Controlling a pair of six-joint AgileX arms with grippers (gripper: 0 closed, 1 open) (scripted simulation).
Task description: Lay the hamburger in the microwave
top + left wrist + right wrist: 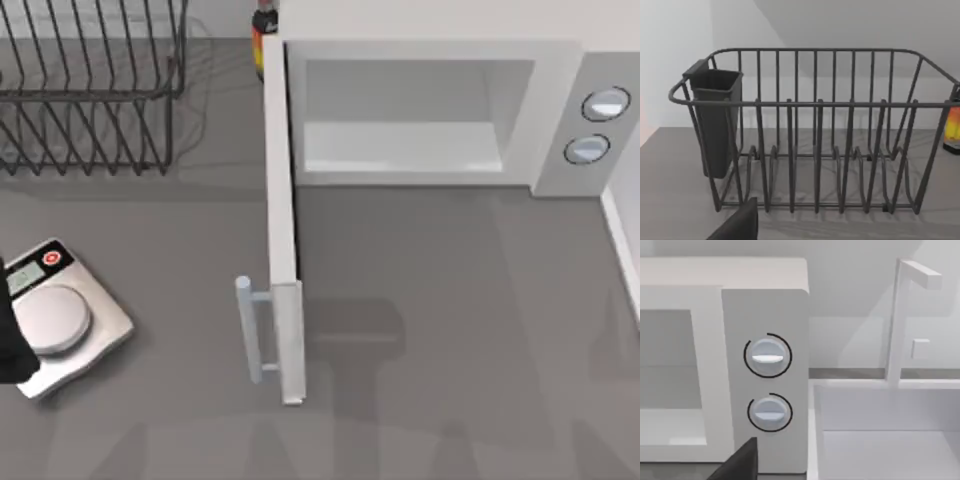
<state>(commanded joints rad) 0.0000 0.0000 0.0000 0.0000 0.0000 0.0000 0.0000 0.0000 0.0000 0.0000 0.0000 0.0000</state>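
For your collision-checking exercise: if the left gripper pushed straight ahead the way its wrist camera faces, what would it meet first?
Most likely the black wire rack, which stands squarely ahead in the left wrist view on the grey table. Its front rail and upright wires would be met first, though the depth is hard to judge.

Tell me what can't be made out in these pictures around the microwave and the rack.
1. Bottle: in the top view, cut off by the picture's edge and partly behind the microwave door; label unreadable.
2. Scale display: in the top view, too small to read; the left arm covers one corner.
3. Microwave cavity: in the right wrist view, cut off by the picture's edge.
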